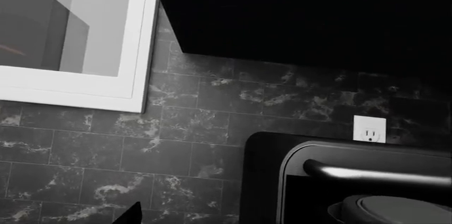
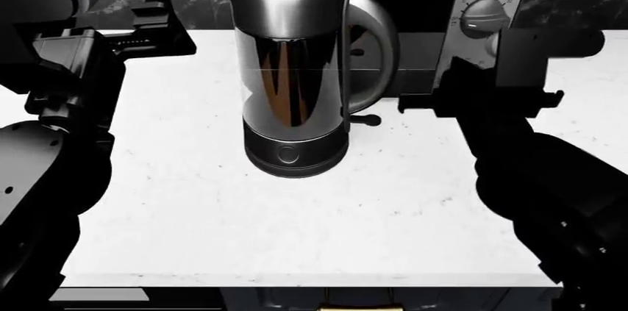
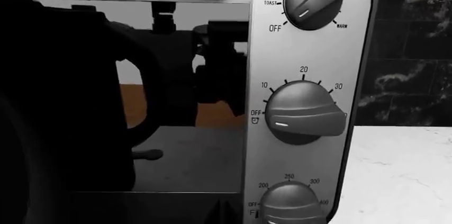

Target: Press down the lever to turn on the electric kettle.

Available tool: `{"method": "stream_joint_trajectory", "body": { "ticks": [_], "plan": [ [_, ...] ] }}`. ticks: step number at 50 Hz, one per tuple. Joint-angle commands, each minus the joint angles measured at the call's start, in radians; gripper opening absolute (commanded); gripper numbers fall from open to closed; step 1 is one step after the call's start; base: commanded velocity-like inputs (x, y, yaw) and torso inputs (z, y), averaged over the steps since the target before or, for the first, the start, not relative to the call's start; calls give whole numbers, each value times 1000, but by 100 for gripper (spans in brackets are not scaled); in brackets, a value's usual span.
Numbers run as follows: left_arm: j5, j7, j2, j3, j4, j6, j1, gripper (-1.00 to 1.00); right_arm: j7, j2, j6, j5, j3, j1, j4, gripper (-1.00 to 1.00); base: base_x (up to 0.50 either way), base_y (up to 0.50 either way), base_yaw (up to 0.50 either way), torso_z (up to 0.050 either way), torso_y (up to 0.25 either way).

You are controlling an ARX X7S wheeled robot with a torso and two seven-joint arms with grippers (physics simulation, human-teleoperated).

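Electric kettle [image 2: 293, 68], white speckled counter [image 2: 294, 215], dark tiles [image 1: 177, 144]

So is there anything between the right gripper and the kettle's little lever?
No. In the head view, only bare white countertop separates the right gripper from the lever.

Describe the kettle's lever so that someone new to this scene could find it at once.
On the white counter stands the chrome electric kettle. Low on its handle side, just above the black base, the lever juts out: a thin black tab, far smaller than the curved handle.
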Motion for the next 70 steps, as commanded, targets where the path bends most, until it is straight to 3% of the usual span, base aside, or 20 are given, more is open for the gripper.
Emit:
{"method": "stream_joint_trajectory", "body": {
  "ticks": [1,70],
  "plan": [
    [-3,-3,-2,1,1,1,2,100,-17,-6,-10,15,2,-18,19,-100,0,0,0,0,0],
    [-8,-17,-17,4,3,18,31,100,-143,-48,-41,59,-83,-20,88,-100,0,0,0,0,0]
  ]
}}
